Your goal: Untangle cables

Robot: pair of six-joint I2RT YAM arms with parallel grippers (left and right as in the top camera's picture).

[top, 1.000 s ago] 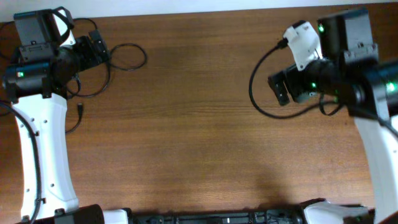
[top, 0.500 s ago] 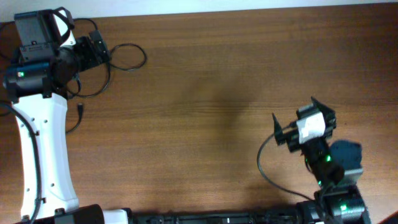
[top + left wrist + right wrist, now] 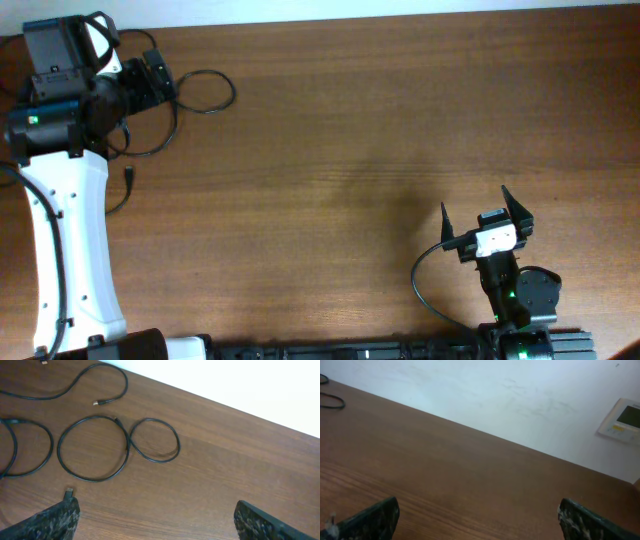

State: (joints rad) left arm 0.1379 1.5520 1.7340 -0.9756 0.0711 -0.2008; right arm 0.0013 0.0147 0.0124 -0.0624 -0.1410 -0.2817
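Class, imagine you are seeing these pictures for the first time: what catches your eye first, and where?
Thin black cables lie in loose loops at the table's far left corner, ahead of the open left claw. The right claw, open too, is near the front right edge, far from them.

The wooden table [image 3: 330, 150] carries looped black cables [image 3: 127, 445] near one corner.
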